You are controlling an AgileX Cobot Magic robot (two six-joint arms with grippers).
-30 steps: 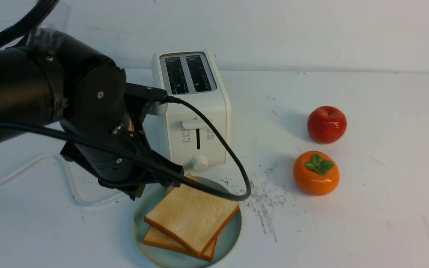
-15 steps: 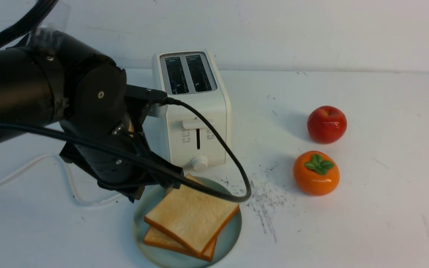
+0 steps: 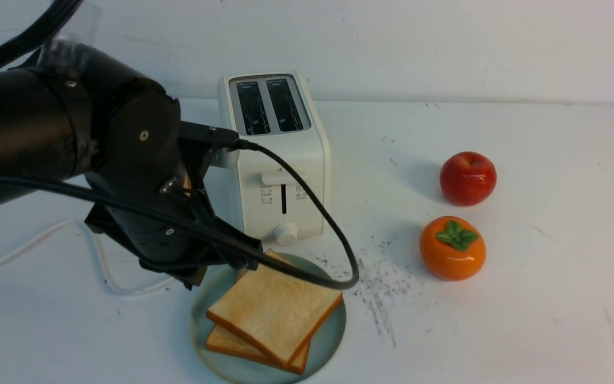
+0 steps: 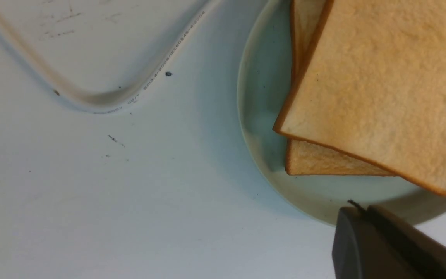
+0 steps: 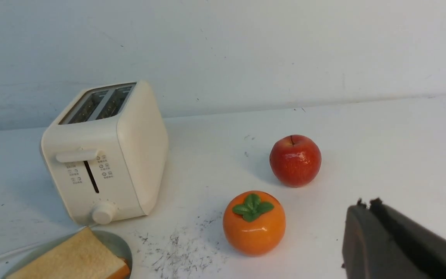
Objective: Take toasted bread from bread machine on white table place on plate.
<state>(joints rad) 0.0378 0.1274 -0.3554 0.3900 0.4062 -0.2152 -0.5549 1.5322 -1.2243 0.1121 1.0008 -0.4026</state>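
Observation:
Two slices of toasted bread lie stacked on the plate (image 3: 324, 344), the top slice (image 3: 275, 309) skewed over the lower one (image 3: 223, 341). The bread machine (image 3: 280, 160) stands behind the plate on the white table (image 3: 499, 320), both slots empty. My left gripper (image 3: 251, 257) hangs at the plate's far-left rim, shut and empty. In the left wrist view its tip (image 4: 356, 211) is above the plate's (image 4: 261, 97) rim, beside the top slice (image 4: 381, 85) and the lower slice (image 4: 323, 161). My right gripper (image 5: 366, 205) is shut and empty, and shows only in the right wrist view.
A red apple (image 3: 467, 177) and an orange persimmon (image 3: 452, 248) sit to the right of the bread machine. Dark speckled marks (image 3: 381, 282) lie between the plate and the persimmon. The white cord (image 3: 99, 256) loops on the left. My arm's black cable (image 3: 333, 229) hangs before the bread machine.

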